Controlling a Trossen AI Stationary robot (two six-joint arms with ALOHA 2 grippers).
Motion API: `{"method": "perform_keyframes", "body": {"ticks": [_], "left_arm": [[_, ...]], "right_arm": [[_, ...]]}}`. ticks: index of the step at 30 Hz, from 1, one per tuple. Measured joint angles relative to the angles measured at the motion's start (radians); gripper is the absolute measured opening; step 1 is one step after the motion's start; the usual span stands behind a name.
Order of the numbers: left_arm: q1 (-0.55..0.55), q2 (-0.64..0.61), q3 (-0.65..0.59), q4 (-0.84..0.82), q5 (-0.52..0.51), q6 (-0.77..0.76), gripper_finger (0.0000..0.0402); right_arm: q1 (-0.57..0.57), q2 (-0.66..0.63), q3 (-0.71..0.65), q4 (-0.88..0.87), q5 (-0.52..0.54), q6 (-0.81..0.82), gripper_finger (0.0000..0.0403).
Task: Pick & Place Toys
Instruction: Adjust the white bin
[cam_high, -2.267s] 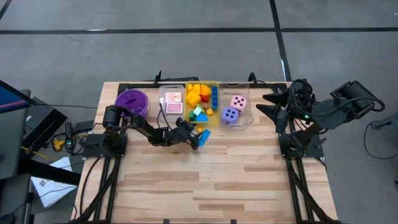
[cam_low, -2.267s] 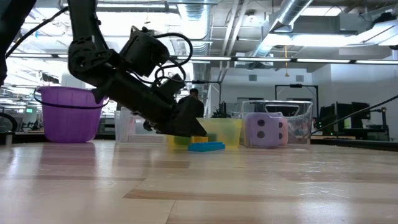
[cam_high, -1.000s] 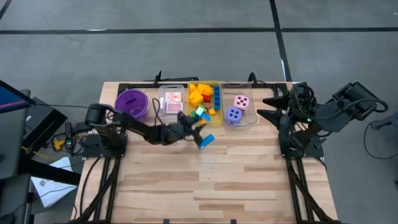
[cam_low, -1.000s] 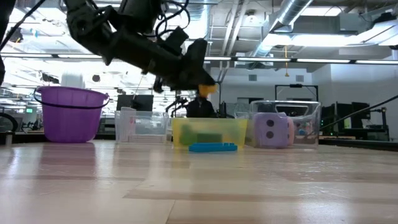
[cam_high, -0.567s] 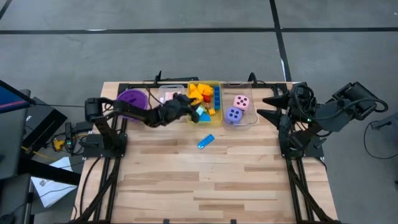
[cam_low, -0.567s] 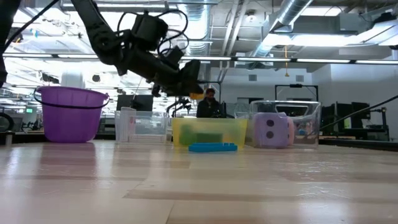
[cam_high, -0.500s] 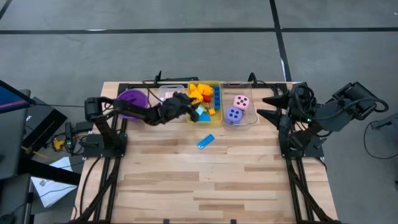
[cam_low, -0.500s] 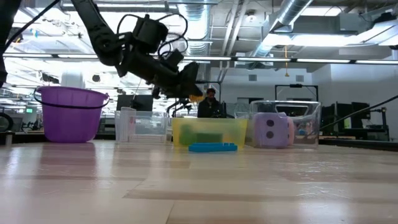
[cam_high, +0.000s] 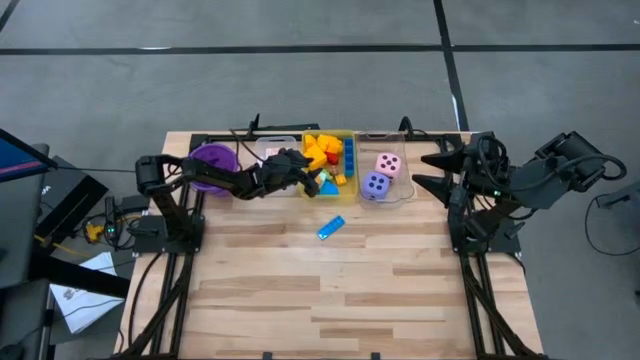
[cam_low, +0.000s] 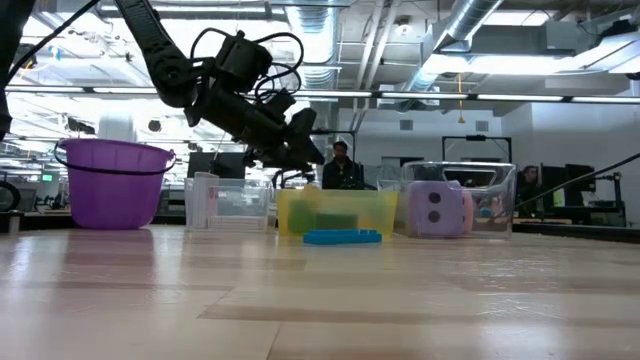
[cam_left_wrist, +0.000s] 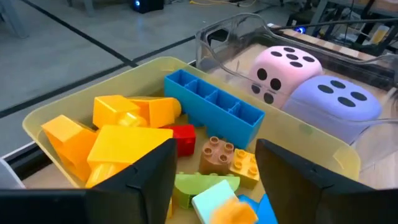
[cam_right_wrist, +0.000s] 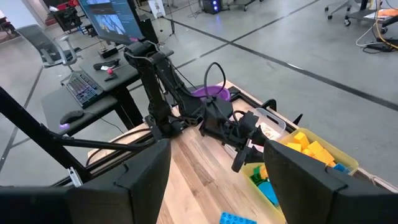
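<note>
High view: the left end effector (cam_high: 313, 178) has swung from the worktop's middle to above the yellow bin (cam_high: 349, 136) at the far edge; the blue block (cam_high: 331, 227) stays behind.

Left wrist view: fingers spread, an orange block (cam_left_wrist: 234, 211) dropping in.

Right end effector (cam_high: 432, 170) waits spread by the right edge.

— Any words, brands or labels you can read anywhere?

— None. No lettering can be made out on anything.

— Numbers, then?

— Only pips. The pink foam die (cam_left_wrist: 287, 70) shows five dark dots on its upper face and four on the side face. The purple foam die (cam_left_wrist: 337, 104) next to it shows four dots on top.

— The computer monitor (cam_right_wrist: 112, 20) on the desk?

— It is lit, but its content is too small to read.
</note>
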Motion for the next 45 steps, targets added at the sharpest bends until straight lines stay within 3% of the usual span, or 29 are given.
{"method": "perform_keyframes", "body": {"ticks": [5, 9, 14, 20, 22, 27, 32, 35, 40, 45], "left_arm": [[0.000, 0.000, 0.000, 0.001, -0.005, -0.001, 0.0226], [0.003, -0.033, -0.001, -0.008, -0.078, -0.001, 0.0205], [0.046, -0.192, 0.000, -0.138, -0.158, -0.021, 0.0133], [0.153, -0.419, 0.001, -0.550, -0.161, -0.200, 0.0015], [0.195, -0.470, 0.001, -0.664, -0.129, -0.256, 0.0008], [0.317, -0.493, 0.047, -0.899, 0.101, -0.384, 0.0001], [0.379, -0.426, 0.212, -1.010, 0.134, -0.373, 0.0001], [0.415, -0.334, 0.394, -1.129, 0.145, -0.310, 0.0001], [0.510, -0.086, 0.758, -1.481, 0.252, -0.182, 0.0000], [0.588, 0.113, 1.013, -1.820, 0.254, -0.076, 0.0000]], "right_arm": [[0.000, 0.000, 0.000, 0.000, 0.011, 0.000, 0.0250], [0.000, 0.000, 0.000, 0.000, 0.018, -0.002, 0.0250], [0.000, 0.001, 0.000, -0.001, 0.018, -0.004, 0.0250], [0.000, 0.001, 0.000, -0.001, 0.022, -0.005, 0.0250], [0.000, 0.001, 0.000, -0.001, 0.022, -0.009, 0.0250], [0.000, 0.001, 0.000, -0.001, 0.024, -0.035, 0.0250], [0.000, 0.001, 0.000, 0.000, 0.025, -0.058, 0.0250], [0.000, 0.001, 0.000, 0.000, 0.025, -0.073, 0.0250], [0.000, 0.001, 0.000, 0.000, 0.025, -0.079, 0.0250], [0.000, 0.001, 0.000, 0.000, 0.025, -0.079, 0.0250]]}}
